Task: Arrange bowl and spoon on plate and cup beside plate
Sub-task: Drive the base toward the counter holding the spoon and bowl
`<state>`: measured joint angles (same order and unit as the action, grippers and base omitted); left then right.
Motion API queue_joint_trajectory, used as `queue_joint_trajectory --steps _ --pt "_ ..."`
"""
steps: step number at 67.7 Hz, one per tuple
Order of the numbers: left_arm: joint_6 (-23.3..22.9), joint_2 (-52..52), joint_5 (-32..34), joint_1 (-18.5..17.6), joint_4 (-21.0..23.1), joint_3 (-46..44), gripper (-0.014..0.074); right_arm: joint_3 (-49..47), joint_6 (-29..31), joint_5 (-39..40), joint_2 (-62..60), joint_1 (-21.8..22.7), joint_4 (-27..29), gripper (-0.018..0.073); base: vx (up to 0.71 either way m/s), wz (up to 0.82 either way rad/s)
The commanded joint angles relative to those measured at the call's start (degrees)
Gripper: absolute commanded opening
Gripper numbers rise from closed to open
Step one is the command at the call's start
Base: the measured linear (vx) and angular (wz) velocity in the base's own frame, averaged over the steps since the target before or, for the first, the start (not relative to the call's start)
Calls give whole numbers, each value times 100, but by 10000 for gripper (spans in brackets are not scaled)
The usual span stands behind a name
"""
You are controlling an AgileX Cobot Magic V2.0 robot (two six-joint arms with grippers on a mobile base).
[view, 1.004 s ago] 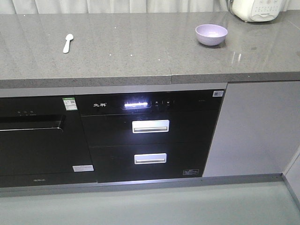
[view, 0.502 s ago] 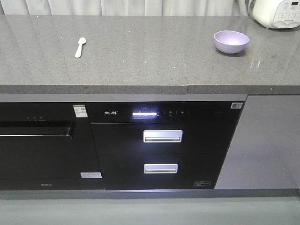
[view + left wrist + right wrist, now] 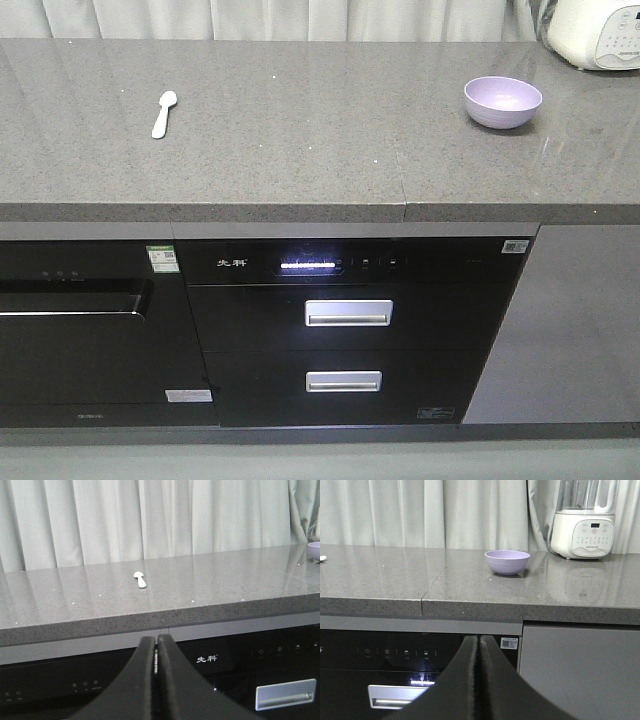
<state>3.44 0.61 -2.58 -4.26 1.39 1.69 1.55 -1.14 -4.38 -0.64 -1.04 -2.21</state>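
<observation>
A lavender bowl (image 3: 502, 101) (image 3: 507, 562) stands upright on the grey countertop (image 3: 300, 150) at the right. A pale spoon (image 3: 164, 113) (image 3: 140, 579) lies flat on the countertop at the left, far from the bowl. The plate and the cup are out of view. My left gripper (image 3: 156, 639) is shut and holds nothing; it hangs higher than the countertop, facing the spoon. My right gripper (image 3: 479, 638) is shut and holds nothing, also higher than the countertop, facing the bowl. Neither gripper shows in the front view.
A white appliance (image 3: 598, 30) (image 3: 584, 525) stands at the counter's back right, beside the bowl. Black built-in appliances with drawer handles (image 3: 348, 312) fill the cabinet front below. Pale curtains (image 3: 150, 520) hang behind the counter.
The front view has shifted: the counter, bowl and spoon sit lower in the frame and the bowl farther right than a second ago. Neither object has moved on the counter.
</observation>
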Motion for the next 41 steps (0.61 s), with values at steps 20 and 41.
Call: queue_joint_trajectory --steps 20,41 --pt "-53 43 423 -37 23 -154 -6 23 8 438 -80 30 -57 -4 10 -3" --pt "-53 43 423 -37 23 -154 -6 23 8 438 -80 30 -57 -4 10 -6"
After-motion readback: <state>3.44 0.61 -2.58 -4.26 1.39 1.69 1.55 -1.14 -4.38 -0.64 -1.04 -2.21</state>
